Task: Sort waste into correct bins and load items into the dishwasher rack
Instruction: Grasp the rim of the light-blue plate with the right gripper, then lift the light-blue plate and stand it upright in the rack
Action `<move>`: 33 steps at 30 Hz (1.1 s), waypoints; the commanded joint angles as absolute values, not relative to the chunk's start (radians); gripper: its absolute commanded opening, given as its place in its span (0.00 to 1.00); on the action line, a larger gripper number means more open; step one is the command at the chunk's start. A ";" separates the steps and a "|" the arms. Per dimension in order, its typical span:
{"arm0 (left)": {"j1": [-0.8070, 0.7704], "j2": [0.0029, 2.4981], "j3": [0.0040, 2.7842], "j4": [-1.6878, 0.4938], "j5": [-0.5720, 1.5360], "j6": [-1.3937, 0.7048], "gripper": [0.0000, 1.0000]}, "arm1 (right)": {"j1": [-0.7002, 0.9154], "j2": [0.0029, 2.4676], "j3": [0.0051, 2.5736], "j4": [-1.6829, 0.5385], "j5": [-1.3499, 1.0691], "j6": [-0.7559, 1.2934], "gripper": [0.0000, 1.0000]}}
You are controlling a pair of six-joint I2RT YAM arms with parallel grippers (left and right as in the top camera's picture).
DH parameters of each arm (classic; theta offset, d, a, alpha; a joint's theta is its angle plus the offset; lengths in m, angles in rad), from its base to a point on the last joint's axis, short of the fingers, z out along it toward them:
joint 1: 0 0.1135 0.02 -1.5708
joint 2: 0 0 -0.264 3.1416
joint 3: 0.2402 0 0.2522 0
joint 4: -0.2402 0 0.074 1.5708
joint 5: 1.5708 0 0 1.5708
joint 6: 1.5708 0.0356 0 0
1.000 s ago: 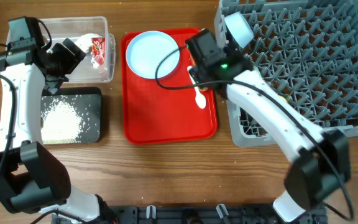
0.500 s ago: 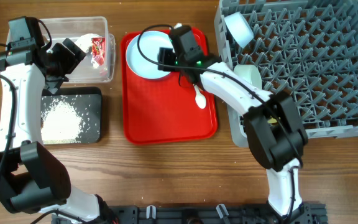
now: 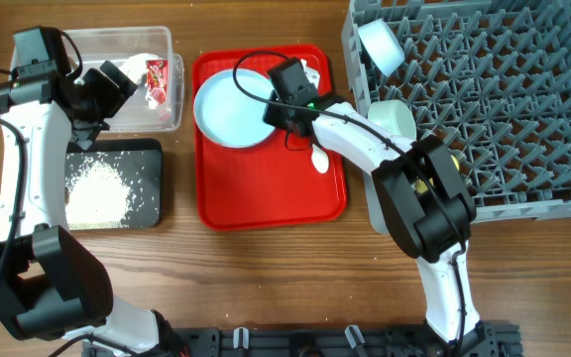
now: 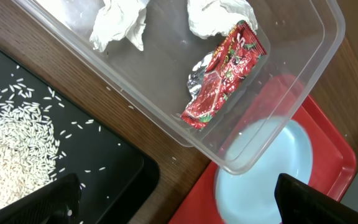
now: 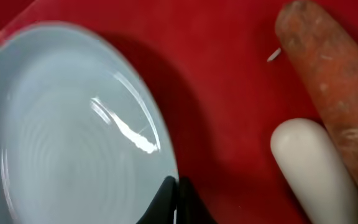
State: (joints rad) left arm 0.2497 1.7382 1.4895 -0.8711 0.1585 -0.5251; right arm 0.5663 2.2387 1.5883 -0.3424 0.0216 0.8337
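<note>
Toward the upper middle of the overhead view, the right hand (image 5: 174,200) is at the right-hand rim of the pale blue plate (image 3: 228,111), which lies on the upper part of the red tray (image 3: 266,193). Its wrist camera shows the two dark fingertips (image 5: 165,196) drawn together on that rim at the bottom edge of the frame, so the hand is closed and pinching the plate. To the right in that close view, an orange carrot (image 5: 328,87) lies on the red surface. The handle of the white spoon (image 5: 316,171) is just beside it and appears to touch it. A single white grain (image 5: 274,55) sits near the carrot's upper end. From above, the spoon's bowl shows below the arm, toward the right side of the tray.

At the upper left, the left hand (image 4: 179,193) hangs over the left side of the clear tub (image 3: 117,45). Its fingers (image 4: 61,202) stand wide apart at the two lower corners of its wrist view and grip nothing. Inside the tub lie the red-and-white wrapper (image 4: 222,74) and crumpled white paper (image 4: 120,22). Just below the tub in the overhead frame sits the black tray (image 3: 147,159), with white rice-like grains (image 3: 97,188) heaped on its left half.

Filling the upper right, the grey dishwasher rack (image 3: 504,89) holds a pale bowl (image 3: 378,45) standing on edge near its upper left corner and a mint-green bowl (image 3: 393,117) along its left side. Everything rests on the wooden counter (image 3: 266,278).
</note>
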 commanded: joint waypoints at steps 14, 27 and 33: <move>0.251 1.749 1.487 -0.871 0.167 -0.509 1.00 | 0.478 1.780 1.592 -0.679 0.157 0.173 0.04; 0.251 1.749 1.487 -0.871 0.167 -0.509 1.00 | 0.221 1.565 1.590 -0.590 0.874 -0.043 0.04; 0.251 1.749 1.487 -0.871 0.167 -0.509 1.00 | 0.092 1.714 1.589 -0.467 0.822 -0.237 0.04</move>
State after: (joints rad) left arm 0.2497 1.7382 1.4895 -0.8707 0.1585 -0.5251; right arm 0.1104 1.6421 1.5909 -0.4767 0.8398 -0.1650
